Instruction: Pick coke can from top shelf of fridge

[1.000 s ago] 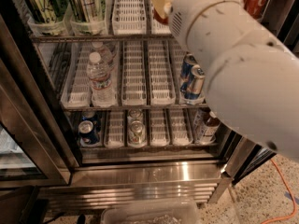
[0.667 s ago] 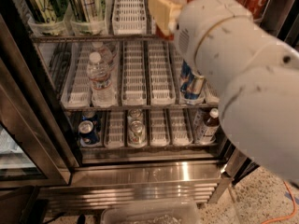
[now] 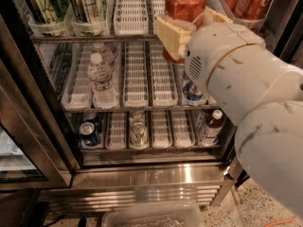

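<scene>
Gripping the coke can [image 3: 185, 3] at 12 o'clock, the gripper [image 3: 191, 23] has its cream fingers [image 3: 169, 32] pressed on either side of the red body, at the front edge of the top shelf [image 3: 94, 38] of the fridge [image 3: 142, 176]. The can's base seems to hang just in front of the shelf lip. Risks, as I judge them: a push toward 12 o'clock could snag the base on that lip and twist the can loose. A swing toward 2 o'clock could knock the red cans [image 3: 246, 1] there.
</scene>
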`<state>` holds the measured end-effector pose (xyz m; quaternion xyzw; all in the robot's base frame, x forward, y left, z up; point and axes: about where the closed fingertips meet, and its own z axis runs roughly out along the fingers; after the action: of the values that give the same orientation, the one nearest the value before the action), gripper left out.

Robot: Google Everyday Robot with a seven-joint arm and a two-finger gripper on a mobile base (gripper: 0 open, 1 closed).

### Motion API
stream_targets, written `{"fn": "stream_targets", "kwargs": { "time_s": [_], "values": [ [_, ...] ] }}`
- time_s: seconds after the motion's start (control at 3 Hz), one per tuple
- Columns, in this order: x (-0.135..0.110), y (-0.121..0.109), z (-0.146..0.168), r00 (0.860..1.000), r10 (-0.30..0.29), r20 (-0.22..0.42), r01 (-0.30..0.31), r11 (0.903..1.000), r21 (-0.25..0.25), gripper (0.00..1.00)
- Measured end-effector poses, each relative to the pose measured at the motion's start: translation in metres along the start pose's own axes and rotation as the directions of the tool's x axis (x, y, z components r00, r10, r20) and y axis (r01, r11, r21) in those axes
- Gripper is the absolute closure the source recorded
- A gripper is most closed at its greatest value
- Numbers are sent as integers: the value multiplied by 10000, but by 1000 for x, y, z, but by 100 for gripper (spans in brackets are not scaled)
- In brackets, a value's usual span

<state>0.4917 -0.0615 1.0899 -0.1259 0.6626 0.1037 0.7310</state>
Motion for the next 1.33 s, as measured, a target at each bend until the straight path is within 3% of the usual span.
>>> {"fn": "stream_targets", "kwargs": {
  "time_s": [0.33, 0.67, 1.0, 1.33],
  "values": [
    [10, 30, -6, 9991, 145, -393, -174, 9971, -741, 100],
    [31, 76, -33, 9932, 404, -1092, -604, 9806, -1865, 100],
    [39, 114, -55, 9900, 370, -1360, -758, 9534, -2922, 100],
    [44, 147, -69, 9893, 381, -1407, -879, 9259, -3673, 100]
  ]
}}
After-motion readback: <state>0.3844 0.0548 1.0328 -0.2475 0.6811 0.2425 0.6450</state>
